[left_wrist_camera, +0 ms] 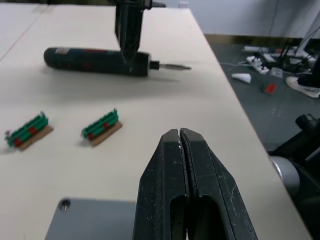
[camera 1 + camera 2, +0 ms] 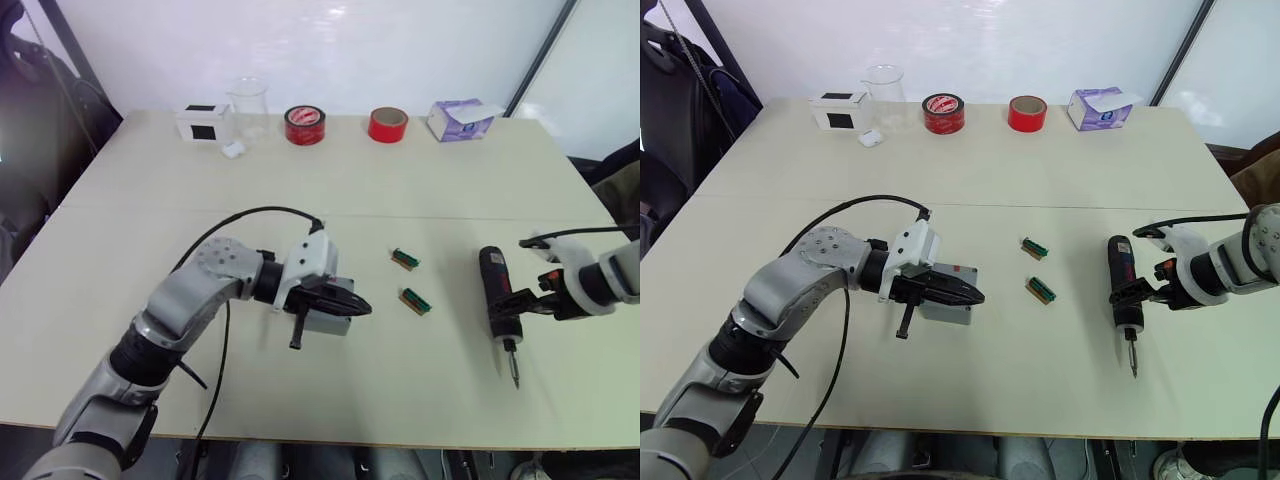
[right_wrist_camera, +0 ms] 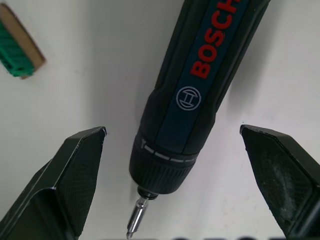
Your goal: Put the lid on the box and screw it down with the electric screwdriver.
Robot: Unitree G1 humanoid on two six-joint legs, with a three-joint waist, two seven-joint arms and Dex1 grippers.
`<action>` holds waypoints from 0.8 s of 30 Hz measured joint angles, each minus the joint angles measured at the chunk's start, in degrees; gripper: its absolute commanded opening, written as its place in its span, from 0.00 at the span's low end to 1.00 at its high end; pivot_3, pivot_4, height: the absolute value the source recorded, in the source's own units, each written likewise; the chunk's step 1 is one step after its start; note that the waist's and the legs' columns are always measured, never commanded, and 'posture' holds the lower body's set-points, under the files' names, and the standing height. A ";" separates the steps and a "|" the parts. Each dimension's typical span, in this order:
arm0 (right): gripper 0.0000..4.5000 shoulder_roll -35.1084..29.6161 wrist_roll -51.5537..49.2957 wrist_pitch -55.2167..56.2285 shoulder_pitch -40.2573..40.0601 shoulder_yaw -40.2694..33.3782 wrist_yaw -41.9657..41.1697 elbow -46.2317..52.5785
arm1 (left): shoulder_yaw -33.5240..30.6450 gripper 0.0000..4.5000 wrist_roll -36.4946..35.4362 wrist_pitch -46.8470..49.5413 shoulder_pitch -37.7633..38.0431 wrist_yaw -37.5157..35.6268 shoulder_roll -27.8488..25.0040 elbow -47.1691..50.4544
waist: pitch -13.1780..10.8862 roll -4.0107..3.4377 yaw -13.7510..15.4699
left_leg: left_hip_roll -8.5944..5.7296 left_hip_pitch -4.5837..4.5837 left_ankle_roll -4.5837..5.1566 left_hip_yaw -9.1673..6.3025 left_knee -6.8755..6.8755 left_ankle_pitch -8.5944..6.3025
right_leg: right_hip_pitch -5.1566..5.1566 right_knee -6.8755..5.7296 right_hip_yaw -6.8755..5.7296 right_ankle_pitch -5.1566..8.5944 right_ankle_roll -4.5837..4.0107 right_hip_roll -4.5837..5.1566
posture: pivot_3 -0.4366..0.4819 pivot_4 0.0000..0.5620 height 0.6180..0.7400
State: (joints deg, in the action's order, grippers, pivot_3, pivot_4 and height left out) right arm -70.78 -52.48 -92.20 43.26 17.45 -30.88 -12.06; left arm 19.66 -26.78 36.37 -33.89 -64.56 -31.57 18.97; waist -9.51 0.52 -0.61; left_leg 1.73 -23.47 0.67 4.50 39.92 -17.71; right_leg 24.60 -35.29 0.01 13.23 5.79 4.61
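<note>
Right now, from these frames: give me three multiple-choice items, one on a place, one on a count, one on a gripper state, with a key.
1. Where does the electric screwdriver lie?
A. on the table, by the right gripper
B. in the beaker
C. on the tissue box

2. How many red tape rolls stand at the far edge?
A. one
B. two
C. four

3. How are the left gripper fingers?
A. wide open
B. pressed together
C. around the screwdriver

Key: 1 A, it lies flat between the right gripper's spread fingers. 2 B, one tape roll and another. 3 B, left wrist view shows no gap.
</note>
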 measured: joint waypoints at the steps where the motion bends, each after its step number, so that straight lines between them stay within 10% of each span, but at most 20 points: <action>1: 0.99 0.63 1.11 0.00 0.24 1.00 -0.80 -0.53 | -0.02 0.00 0.00 0.43 0.14 0.31 -0.02 0.15 | 0.00 0.00 0.03 | 0.00 -0.01 0.00 -0.01 0.00 0.00 | 0.00 0.00 0.00 0.00 0.01 0.00 | 0.48 0.27 1.00; 6: 0.99 2.64 5.67 0.02 1.84 5.35 -5.36 -2.65 | -0.26 0.00 -0.10 1.23 0.83 2.44 0.06 2.04 | 0.00 0.01 0.07 | 0.00 -0.01 0.00 -0.02 0.01 0.00 | 0.00 0.00 -0.02 -0.06 0.11 0.00 | 0.48 0.27 1.00; 15: 0.41 5.28 13.46 0.41 3.51 6.94 -9.12 -4.01 | -1.16 0.00 -1.00 3.13 2.16 3.99 -0.67 3.33 | 0.02 0.04 -0.17 | 0.01 0.02 0.00 -0.02 0.01 0.00 | -0.01 -0.02 -0.04 -0.07 0.12 -0.06 | 0.48 0.27 1.00; 24: 0.39 11.44 19.79 7.06 3.63 -3.87 -7.10 -11.92 | -4.91 0.00 0.27 1.03 -1.23 2.02 -4.62 -5.50 | 0.02 0.17 -0.57 | 0.01 0.09 -0.02 0.14 0.07 0.01 | -0.03 0.00 0.02 -0.23 0.10 -0.05 | 0.48 0.27 1.00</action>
State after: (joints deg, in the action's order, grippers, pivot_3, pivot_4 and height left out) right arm -59.34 -32.69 -85.14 46.90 13.58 -37.98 -23.99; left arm 14.75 -26.51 37.40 -35.13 -62.54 -36.19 13.47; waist -9.48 0.69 -1.18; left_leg 1.75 -23.38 0.65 4.63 40.00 -17.69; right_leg 24.56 -35.29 0.03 13.00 5.89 4.56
